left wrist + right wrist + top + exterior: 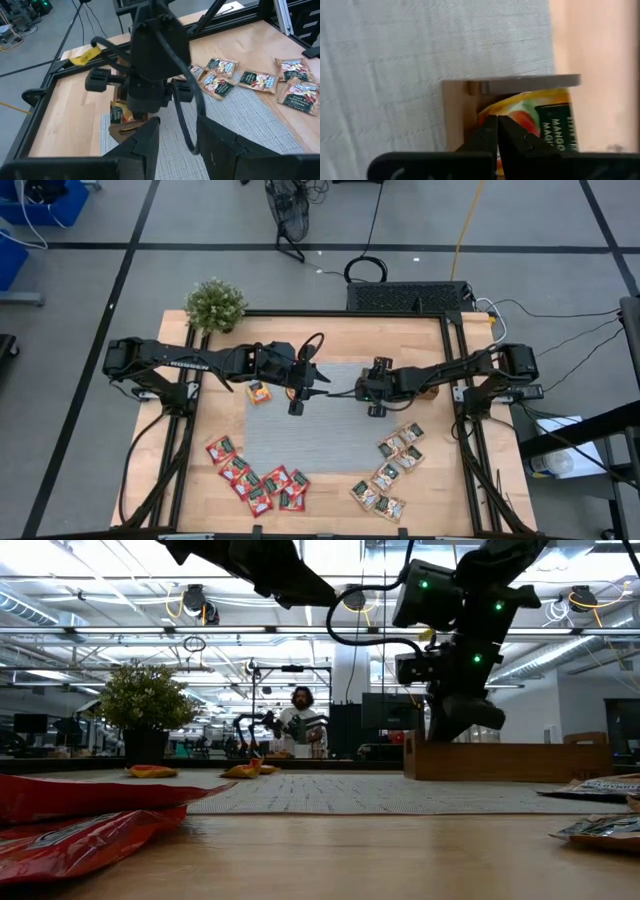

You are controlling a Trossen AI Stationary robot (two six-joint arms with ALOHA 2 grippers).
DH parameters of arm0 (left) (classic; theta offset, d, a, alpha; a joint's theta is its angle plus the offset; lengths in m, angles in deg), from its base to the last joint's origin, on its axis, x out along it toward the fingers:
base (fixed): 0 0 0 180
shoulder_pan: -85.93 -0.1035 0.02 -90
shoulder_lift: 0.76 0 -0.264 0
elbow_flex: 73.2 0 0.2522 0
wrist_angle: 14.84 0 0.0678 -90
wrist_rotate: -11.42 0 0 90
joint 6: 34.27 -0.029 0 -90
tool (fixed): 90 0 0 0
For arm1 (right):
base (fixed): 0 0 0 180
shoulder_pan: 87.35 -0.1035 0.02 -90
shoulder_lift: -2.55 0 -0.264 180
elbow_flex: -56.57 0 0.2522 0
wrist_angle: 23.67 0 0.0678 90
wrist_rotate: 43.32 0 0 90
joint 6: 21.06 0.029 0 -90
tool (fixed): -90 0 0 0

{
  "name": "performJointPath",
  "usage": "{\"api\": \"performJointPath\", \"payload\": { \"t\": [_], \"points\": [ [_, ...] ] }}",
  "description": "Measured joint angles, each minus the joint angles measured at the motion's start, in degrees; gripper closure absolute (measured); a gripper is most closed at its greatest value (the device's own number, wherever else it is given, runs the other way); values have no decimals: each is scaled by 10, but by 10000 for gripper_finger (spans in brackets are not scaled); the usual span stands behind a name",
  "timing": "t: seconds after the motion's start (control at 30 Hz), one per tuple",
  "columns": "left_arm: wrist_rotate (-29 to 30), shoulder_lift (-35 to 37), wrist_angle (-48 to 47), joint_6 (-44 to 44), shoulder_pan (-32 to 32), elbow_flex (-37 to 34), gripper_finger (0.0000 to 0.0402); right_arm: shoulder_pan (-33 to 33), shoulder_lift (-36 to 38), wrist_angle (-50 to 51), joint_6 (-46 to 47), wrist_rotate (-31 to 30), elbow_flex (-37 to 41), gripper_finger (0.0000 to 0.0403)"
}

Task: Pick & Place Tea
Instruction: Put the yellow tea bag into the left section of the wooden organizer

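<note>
— Where do your two grippers stand against the grey mat?

— Your left gripper hangs over the mat's left part, near its far edge. Its fingers stand apart with nothing between them. Your right gripper is at the mat's right edge, over the wooden tray. Its two fingers are pressed together, tip to tip. Right under those tips an orange-yellow sachet lies in the tray, printed with fruit and a dark green label. You cannot tell whether the tips pinch it or only hover above it.

— And the rest of the tea?

— You have three lots on and around the mat.
- The red sachets lie in a loose, overlapping cluster on the bare wood. They are off the mat's left corner, on the side away from the potted plant. They are glossy, flat squares with a pale picture in the middle.
- The pale sachets with dark green bands are scattered off the mat's opposite corner on that same side, some touching one another.
- Two orange-yellow sachets lie just inside the mat's left edge, near your left gripper.
</note>
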Motion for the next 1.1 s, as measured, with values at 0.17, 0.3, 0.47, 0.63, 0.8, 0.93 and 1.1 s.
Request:
{"api": "performJointPath", "payload": {
  "t": [0.17,0.3,0.47,0.63,0.8,0.93,1.1],
  "points": [
    [0,0,0,3,0,0,266,29,1,13,-8,102,-1,403],
    [0,0,0,3,0,0,266,57,2,14,-24,168,-2,403],
    [0,0,0,3,0,0,266,90,2,19,-24,241,-2,403],
    [0,0,0,3,-4,0,266,112,2,37,-22,265,-2,403],
    [0,0,1,4,-11,0,266,122,1,35,-22,265,-1,403],
    [0,0,1,5,-14,0,266,131,-11,30,-22,266,-2,403],
    [0,0,1,6,-14,0,266,136,-38,24,-24,264,-2,403]
  ]
}}
